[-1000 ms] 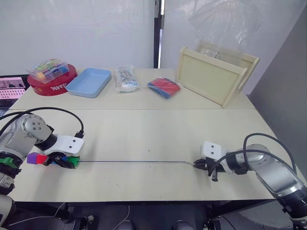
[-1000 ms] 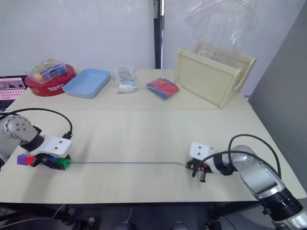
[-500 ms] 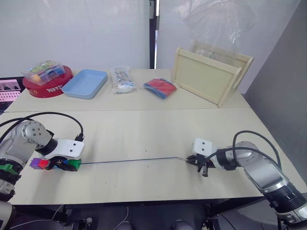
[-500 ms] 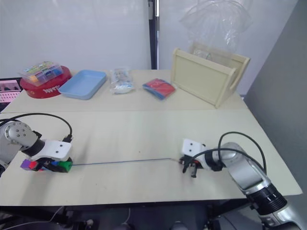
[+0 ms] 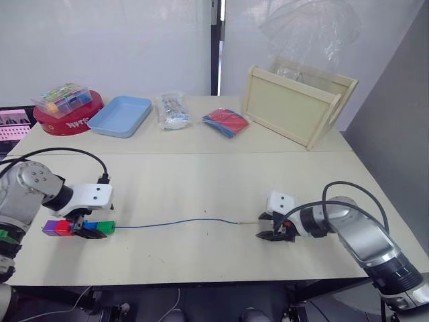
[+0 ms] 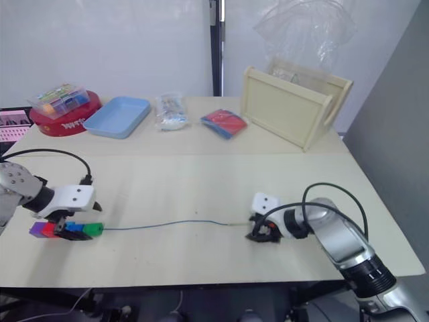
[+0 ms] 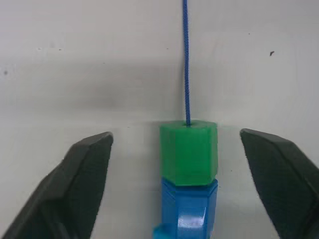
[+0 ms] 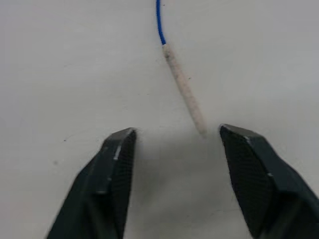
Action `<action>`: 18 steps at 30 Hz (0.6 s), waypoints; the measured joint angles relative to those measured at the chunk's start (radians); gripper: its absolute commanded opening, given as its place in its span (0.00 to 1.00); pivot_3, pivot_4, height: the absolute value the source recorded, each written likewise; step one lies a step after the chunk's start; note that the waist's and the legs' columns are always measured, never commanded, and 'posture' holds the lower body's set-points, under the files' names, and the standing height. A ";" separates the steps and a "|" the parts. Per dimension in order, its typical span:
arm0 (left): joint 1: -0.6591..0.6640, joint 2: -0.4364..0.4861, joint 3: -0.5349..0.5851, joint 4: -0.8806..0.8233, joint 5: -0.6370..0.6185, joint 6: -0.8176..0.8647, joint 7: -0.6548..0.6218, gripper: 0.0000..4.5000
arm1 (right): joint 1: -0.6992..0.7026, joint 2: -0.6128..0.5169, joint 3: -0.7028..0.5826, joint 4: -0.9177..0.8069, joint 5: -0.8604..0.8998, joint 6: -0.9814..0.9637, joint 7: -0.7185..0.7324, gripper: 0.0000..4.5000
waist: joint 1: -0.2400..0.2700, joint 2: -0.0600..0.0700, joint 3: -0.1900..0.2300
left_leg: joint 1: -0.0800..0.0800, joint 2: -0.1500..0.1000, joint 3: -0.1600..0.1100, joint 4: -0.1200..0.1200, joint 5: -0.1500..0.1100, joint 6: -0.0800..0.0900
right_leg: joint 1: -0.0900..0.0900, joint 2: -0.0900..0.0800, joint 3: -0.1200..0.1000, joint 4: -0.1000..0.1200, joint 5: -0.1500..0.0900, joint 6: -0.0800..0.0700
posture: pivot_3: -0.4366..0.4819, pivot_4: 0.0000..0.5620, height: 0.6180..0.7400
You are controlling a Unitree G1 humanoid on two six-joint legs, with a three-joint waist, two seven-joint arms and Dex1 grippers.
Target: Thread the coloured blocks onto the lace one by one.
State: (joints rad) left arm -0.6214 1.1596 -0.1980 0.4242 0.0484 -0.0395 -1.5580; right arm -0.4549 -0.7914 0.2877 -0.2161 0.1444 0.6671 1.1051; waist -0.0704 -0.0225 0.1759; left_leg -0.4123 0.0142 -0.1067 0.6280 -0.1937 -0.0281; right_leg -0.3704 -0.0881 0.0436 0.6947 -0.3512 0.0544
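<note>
Five small plastic cubes (image 5: 79,227) — purple, red, two blues, green — lying in a row on the pale bench (image 5: 201,181), at about 9 o'clock from its middle, all threaded on the thin blue lace (image 5: 177,222). Left tool (image 5: 86,226) spread wide on both sides of the green cube (image 7: 188,152), touching nothing; probably let go because the threading looks finished. Right tool (image 5: 271,235) also open at 3 o'clock, its fingers (image 8: 115,169) on either side of the pale stiff tip (image 8: 185,94) without contact. A few seconds ago both tools clamped and the cord pulled straight — now released, the lace slack and gently curved.
</note>
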 measured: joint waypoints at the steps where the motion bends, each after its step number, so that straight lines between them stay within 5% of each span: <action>1: 0.012 0.009 0.022 -0.016 -0.017 0.014 -0.005 1.00 | 0.003 -0.009 -0.008 0.001 0.015 0.006 0.008 0.90 | 0.000 0.000 0.000 | 0.000 0.000 0.000 0.000 0.000 0.000 | 0.000 0.000 0.000 0.000 0.000 0.000 | 0.48 0.27 1.00; 3: 0.061 0.022 0.085 -0.055 -0.085 0.067 -0.018 1.00 | 0.006 -0.031 -0.035 0.011 0.039 0.013 0.022 0.99 | 0.000 0.001 0.001 | 0.000 0.000 0.000 0.000 0.000 0.000 | 0.000 -0.001 0.000 0.000 0.000 0.000 | 0.48 0.27 1.00; 9: 0.304 0.047 0.405 -0.138 -0.324 0.261 -0.017 1.00 | 0.025 -0.066 -0.216 0.111 0.141 0.007 0.052 0.99 | -0.002 0.002 0.001 | 0.001 0.001 0.001 -0.001 0.000 0.000 | -0.001 -0.001 0.000 0.000 0.000 0.000 | 0.48 0.27 1.00; 18: 0.511 -0.021 0.816 -0.026 -0.461 0.352 0.131 1.00 | 0.034 -0.074 -0.388 0.313 0.233 -0.054 0.075 0.99 | 0.002 0.002 0.001 | 0.002 0.000 0.003 -0.002 0.000 0.000 | -0.001 -0.002 0.000 -0.001 0.000 0.000 | 0.48 0.27 1.00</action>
State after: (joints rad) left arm -0.1106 1.1389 0.6178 0.3983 -0.4121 0.3123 -1.4272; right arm -0.4212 -0.8656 -0.1003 0.0970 0.3776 0.6131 1.1796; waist -0.0680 -0.0205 0.1772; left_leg -0.4102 0.0145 -0.1036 0.6260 -0.1939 -0.0278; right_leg -0.3711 -0.0900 0.0439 0.6937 -0.3512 0.0543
